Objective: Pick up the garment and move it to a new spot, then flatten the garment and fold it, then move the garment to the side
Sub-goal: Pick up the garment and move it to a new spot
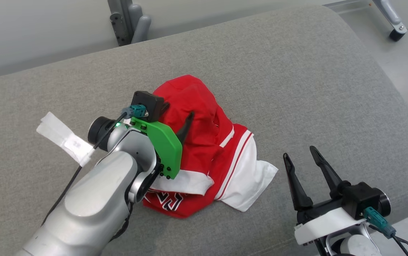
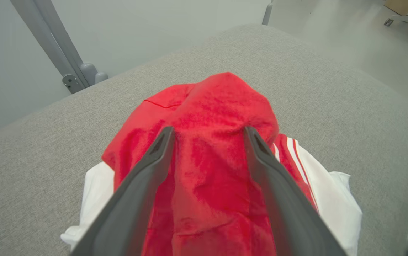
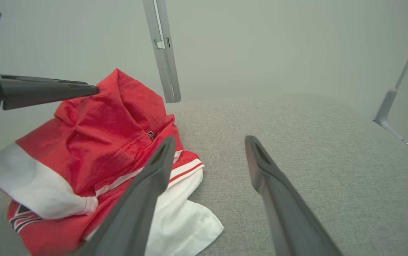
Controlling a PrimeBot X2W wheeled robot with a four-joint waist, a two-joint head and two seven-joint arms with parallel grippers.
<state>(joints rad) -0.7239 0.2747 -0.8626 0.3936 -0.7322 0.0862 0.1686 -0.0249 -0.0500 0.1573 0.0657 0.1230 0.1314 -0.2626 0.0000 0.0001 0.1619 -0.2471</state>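
A white paper tag (image 1: 65,140) is fixed to the left arm's cable, above the grey fabric cushion (image 1: 296,71). The left gripper (image 2: 208,131) hovers, spread wide and empty, over the crumpled red-and-white jersey garment (image 1: 204,153) mid-cushion. Closing here may pinch several layers, so the heap would lift as one bunch. The right gripper (image 1: 299,152), open and empty, sits near the white hem. Sleeves are partly buried in the folds, and the lettering is partly hidden.
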